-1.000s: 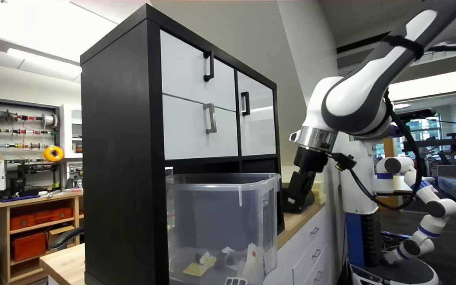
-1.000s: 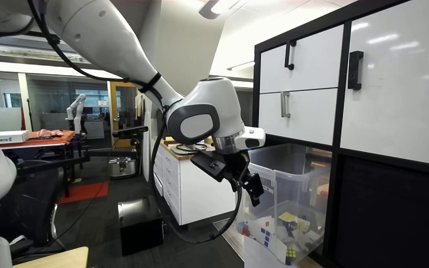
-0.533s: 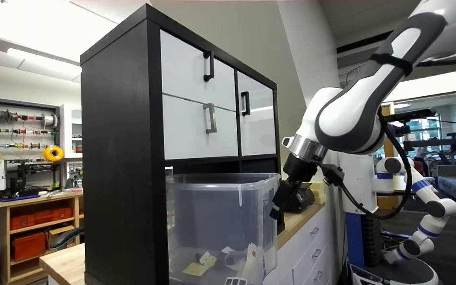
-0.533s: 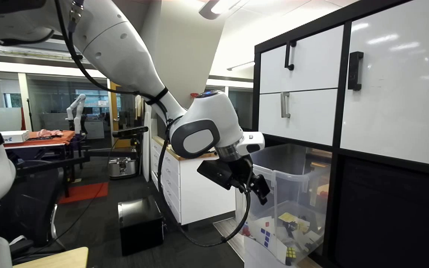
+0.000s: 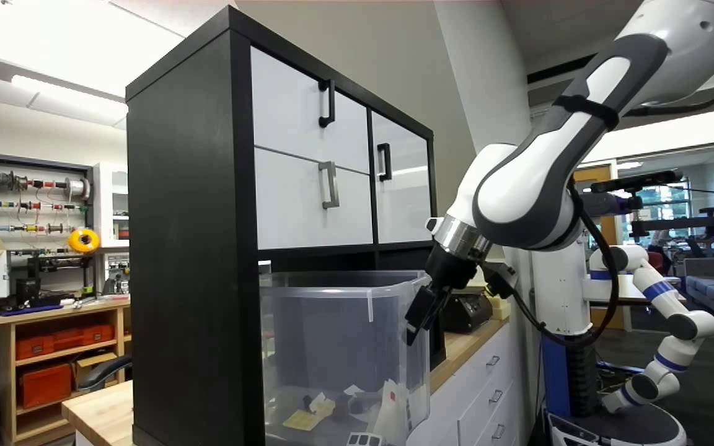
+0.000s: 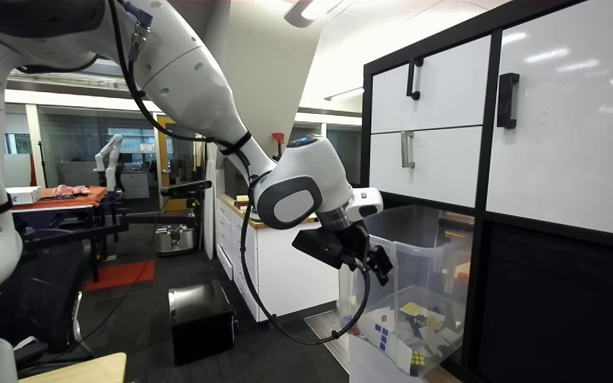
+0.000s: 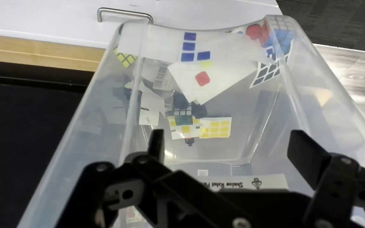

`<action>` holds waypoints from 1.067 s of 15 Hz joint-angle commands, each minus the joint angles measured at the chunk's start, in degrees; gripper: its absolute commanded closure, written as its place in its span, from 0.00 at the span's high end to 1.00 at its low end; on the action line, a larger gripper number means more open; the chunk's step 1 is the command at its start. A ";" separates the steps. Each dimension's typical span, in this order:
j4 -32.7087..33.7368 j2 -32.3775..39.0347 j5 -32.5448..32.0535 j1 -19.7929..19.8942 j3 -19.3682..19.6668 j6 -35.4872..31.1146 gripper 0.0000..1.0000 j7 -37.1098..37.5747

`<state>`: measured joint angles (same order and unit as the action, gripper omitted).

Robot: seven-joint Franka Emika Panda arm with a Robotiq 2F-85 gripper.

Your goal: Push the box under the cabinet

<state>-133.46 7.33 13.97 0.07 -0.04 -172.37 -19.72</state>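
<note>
The box [image 5: 332,347], a clear plastic bin, stands partly in the open lower bay of the cabinet [image 5: 186,248] and sticks out in front; it also shows in an exterior view [image 6: 434,266] and in the wrist view [image 7: 97,139]. Paper pieces and small cubes lie inside it. The cabinet [image 6: 562,133] has white fronts above the bay. My gripper [image 5: 413,334] is tilted down at the box's outer end wall, below the rim, and seems to touch it [image 6: 383,271]. In the wrist view its fingers [image 7: 225,139] are wide apart with nothing gripped.
A wooden counter over white drawers [image 5: 487,396] runs beside the cabinet, with a black device [image 5: 468,310] on it. A black box [image 6: 200,319] stands on the floor. A cable [image 6: 306,340] hangs from the arm. Another robot [image 5: 568,365] stands behind.
My gripper has moved down and toward the box, reaching its outer wall. In the last half second, the box and its contents have shifted slightly farther into the cabinet bay.
</note>
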 commanded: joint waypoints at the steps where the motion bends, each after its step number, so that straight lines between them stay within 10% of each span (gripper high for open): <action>1: 4.74 3.75 0.30 0.17 -0.51 -1.44 1.00 -0.94; 16: 20.43 15.47 -8.55 -1.73 -0.28 0.91 1.00 10.67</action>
<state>-117.57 20.27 9.00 -1.29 -0.29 -172.36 -13.68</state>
